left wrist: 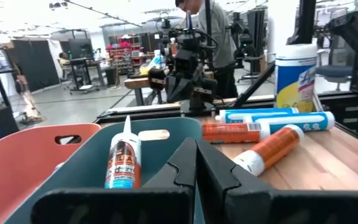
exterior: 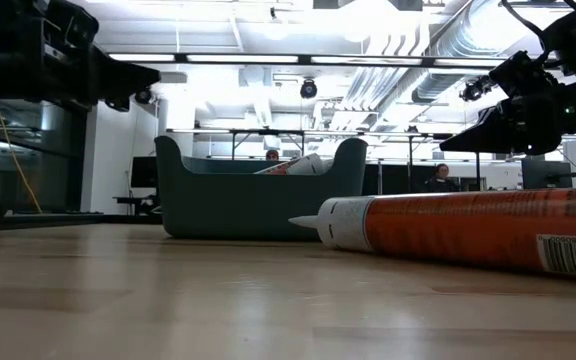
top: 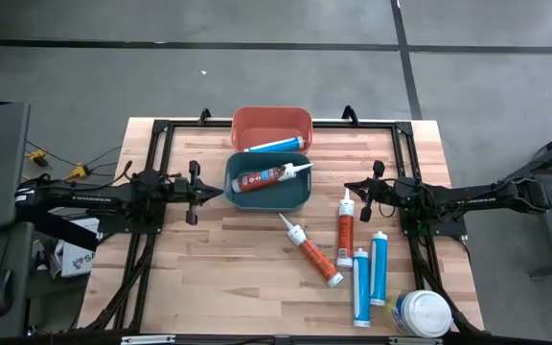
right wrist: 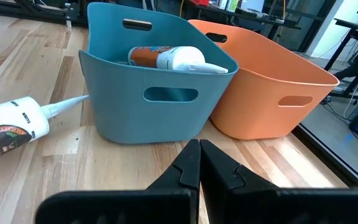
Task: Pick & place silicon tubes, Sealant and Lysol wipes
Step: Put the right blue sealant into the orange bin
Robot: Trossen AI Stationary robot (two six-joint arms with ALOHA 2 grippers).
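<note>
While both arms hover idle over the table, findings stand as follows.

Left gripper (top: 217, 193): fingers pressed together, holding nothing, touching nothing; it hangs just short of the teal bin (top: 241, 196), tips towards that bin's wall.

Right gripper (top: 349, 186): jaws fully closed, empty; it points at the teal bin's far side, with the nearest orange tube (top: 345, 228) just beside and below its tips.

Teal bin contents: one orange-labelled tube (top: 272, 176) already inside.

Red bin (top: 257, 120): behind the teal one, holding one blue tube (top: 276, 145).

Tubes outstanding: two orange tubes (top: 311, 251) and two blue tubes (top: 370, 272), all lying flat near the right gripper, well apart from the left.

Lysol wipes (top: 422, 313): beyond the tubes from the right gripper, at the table edge.

Handling, tubes: judged stiff, smooth, prone to roll; grasp across mid-barrel, not the nozzle.

Handling, canister: judged light, wide, slick; needs jaws at fullest spread across the body.
</note>
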